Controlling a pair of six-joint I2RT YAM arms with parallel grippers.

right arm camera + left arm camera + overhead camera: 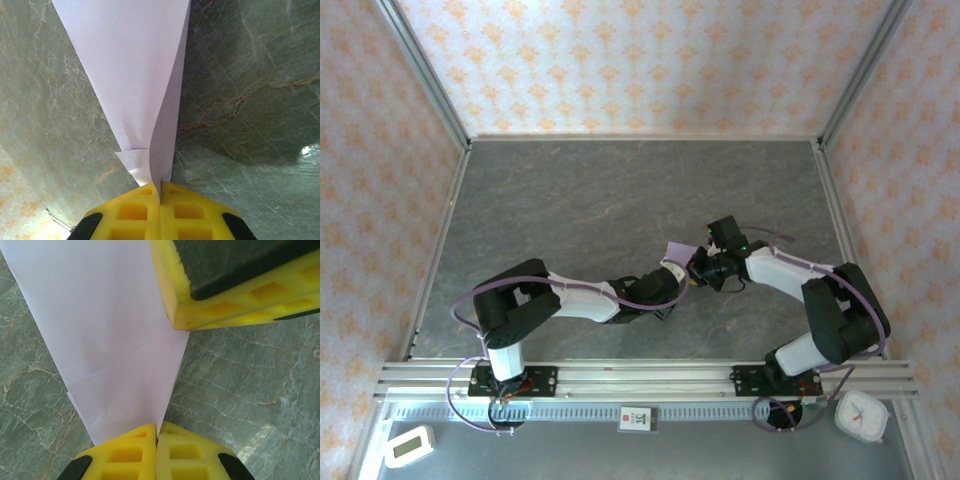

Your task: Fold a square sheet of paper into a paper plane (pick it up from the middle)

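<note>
The lavender sheet of paper (677,249) is folded lengthwise and held just above the grey table, between the two arms near the middle. My left gripper (680,276) is shut on its near tip. In the left wrist view the paper (110,330) widens away from my left gripper (157,427), with a diagonal crease across it. The right gripper's yellow fingers (225,295) clamp the paper's right edge there. In the right wrist view my right gripper (160,186) is shut on the folded edge of the paper (135,70), whose layers curl slightly apart.
The grey marbled table (620,190) stretches wide behind both arms. Patterned walls with metal posts close it in on three sides. An aluminium rail (650,378) runs along the near edge, with a white timer (408,445) and a white clock (861,415) below it.
</note>
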